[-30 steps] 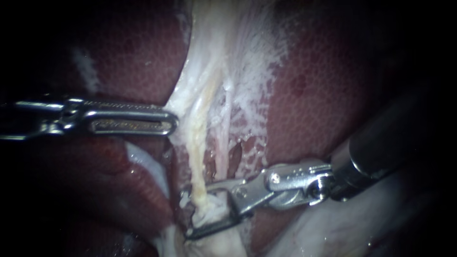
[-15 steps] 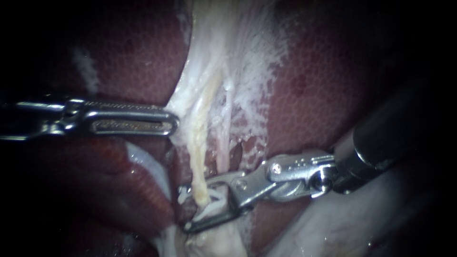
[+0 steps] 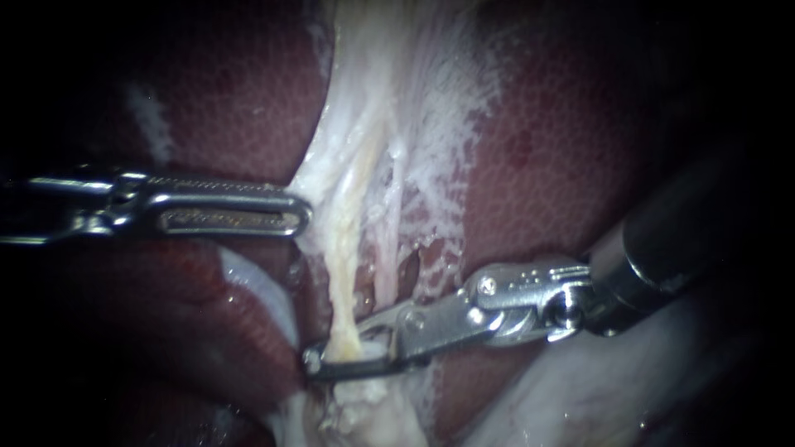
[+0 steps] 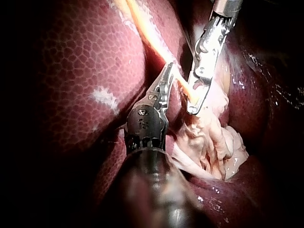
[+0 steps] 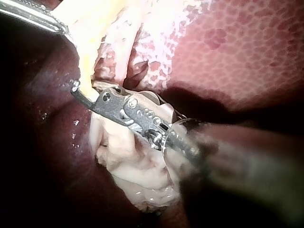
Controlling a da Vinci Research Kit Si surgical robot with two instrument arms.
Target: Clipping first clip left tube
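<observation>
With twelve o'clock taken ahead of the jaws, the right instrument [image 5: 81,88] is seen open around a pale yellow tube [image 5: 90,42] running off at three o'clock (frayed white tissue [image 5: 161,28] beside it); the left instrument [image 5: 28,16] is glimpsed at one o'clock.

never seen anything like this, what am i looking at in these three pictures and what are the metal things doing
This is a surgical robot working on a pig's liver on a bench. One picture comes from an endoscope close to the tissue; the other two come from cameras on each arm. The left instrument rests its tool against the edge of the pale tissue. The right instrument has its tool, two small jaws, open around the yellowish left tube.
</observation>
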